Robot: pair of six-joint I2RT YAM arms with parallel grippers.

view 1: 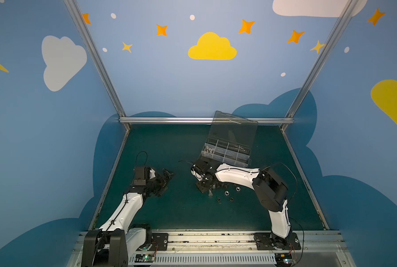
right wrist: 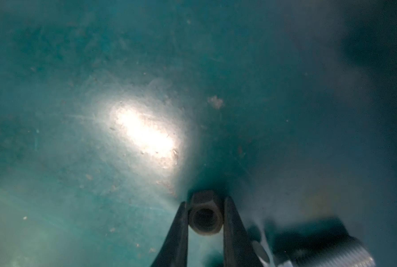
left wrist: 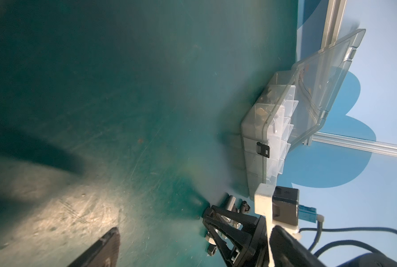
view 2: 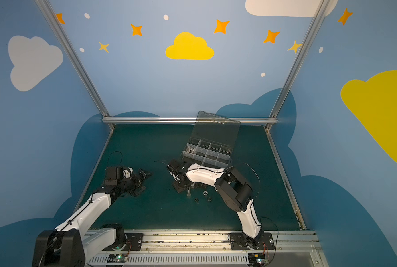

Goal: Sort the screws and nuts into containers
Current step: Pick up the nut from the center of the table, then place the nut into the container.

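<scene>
Worktop (view 1: 169, 143): green, fills the lower middle of both top views.

Box (view 1: 223, 159): right of centre. Its lid (view 1: 233, 129) is propped up and back, so the compartments are open from above for drops. Silver pieces lie in the far-row compartment at the left end. The other compartments are too small to read.

Left claw (view 1: 169, 180): centre left, jaws wide, holding nothing. It is well apart from the parts, probably parked clear of the other arm.

Right claw (right wrist: 204, 203): frame centre in the top views, just below the box, tips down at the worktop. It is closed on a dark nut (right wrist: 205, 218), with one finger against each side and the hole facing the wrist camera. Pinching across the sides suits a flat ring that offers nothing else to hold. The nut does not look lifted yet.

Loose nuts (view 1: 227, 192): scattered just right of that claw. A bolt (view 1: 210, 193) lies beside it. All are near the box but outside it, waiting their turn.
</scene>
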